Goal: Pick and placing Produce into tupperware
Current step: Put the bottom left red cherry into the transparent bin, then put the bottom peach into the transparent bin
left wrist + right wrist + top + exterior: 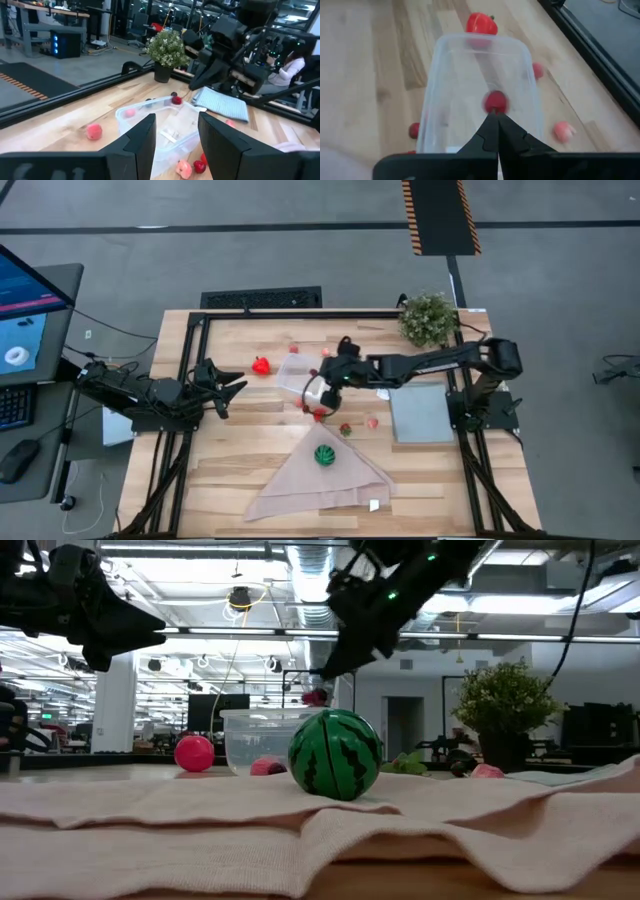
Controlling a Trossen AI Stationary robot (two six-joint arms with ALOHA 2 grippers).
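Grey concrete floor (300, 240) with a black-and-orange striped mat (440, 215); a lit monitor (25, 310) at the left; ceiling strip lights (560, 605) overhead.

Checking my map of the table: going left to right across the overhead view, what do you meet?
Left tool → red pepper → clear tub → green striped ball → pink berry → grey panel.

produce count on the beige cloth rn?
1: the green striped ball, sitting near the middle of the beige cloth. Every other piece in view is off the cloth. A tiny bit could be hidden in the cloth's folds.
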